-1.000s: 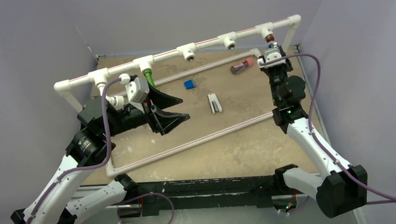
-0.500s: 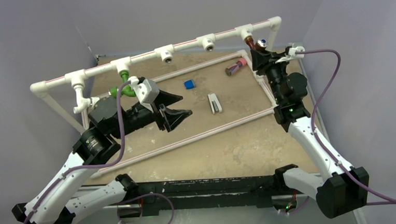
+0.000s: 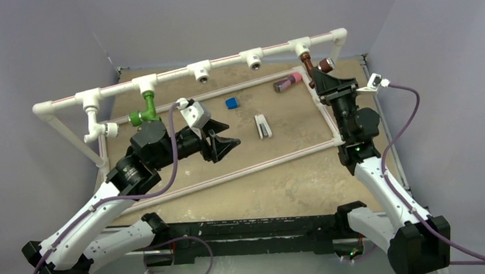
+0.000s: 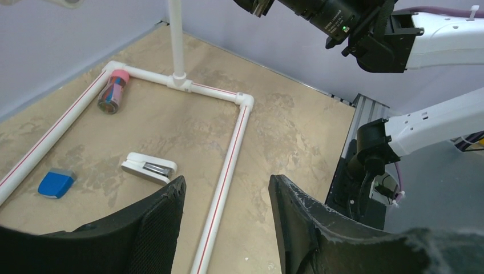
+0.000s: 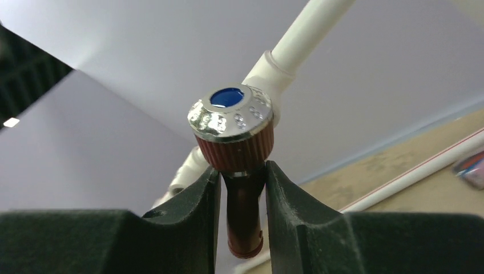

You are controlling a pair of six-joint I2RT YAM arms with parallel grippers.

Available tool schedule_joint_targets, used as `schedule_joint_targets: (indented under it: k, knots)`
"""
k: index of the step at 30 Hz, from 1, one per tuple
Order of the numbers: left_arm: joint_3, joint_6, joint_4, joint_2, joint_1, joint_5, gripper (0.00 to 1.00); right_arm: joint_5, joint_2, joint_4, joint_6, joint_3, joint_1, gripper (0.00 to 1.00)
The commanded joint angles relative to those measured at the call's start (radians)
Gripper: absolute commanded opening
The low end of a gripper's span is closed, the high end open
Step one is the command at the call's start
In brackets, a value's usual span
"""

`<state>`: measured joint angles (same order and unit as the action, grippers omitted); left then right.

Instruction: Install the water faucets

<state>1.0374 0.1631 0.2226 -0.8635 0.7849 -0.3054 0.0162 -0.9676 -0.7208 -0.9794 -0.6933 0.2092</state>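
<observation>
pale lilac walls (image 3: pixel 43 35), mottled tan tabletop (image 3: pixel 294 185) (worn)

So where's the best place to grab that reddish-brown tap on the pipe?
The smooth narrow body of the reddish-brown tap, just under its wider ribbed knob, probably. The knob's shoulder stops slipping, and coming from the robot's side avoids the pipe frame behind. The right gripper is shut on it there.

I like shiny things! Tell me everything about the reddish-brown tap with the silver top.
The reddish-brown faucet looks like glossy plastic, with a ribbed knob, a shiny silver cap and a blue dot on top. It hangs under the rightmost fitting of the white pipe frame. The right claw pinches its body just below the knob.
</observation>
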Motion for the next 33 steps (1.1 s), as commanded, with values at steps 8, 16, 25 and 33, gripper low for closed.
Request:
schedule_joint_targets:
  k: [8,16,25,33]
  knots:
    - [-0.079,-0.001,-0.114,0.037,-0.009,0.026,0.54,-0.206,0.018,-0.048,-0.387,0.115,0.005,0.57]
    - [-0.102,-0.009,-0.121,0.026,-0.009,0.038,0.53,-0.258,0.12,0.177,-0.079,0.049,-0.074,0.89]
    - [-0.102,-0.017,-0.115,0.003,-0.01,0.051,0.53,-0.157,0.193,0.62,0.43,-0.189,-0.074,0.96]
    - [-0.101,-0.011,-0.113,0.0,-0.01,0.046,0.53,-0.057,0.208,0.857,0.741,-0.387,-0.053,0.94]
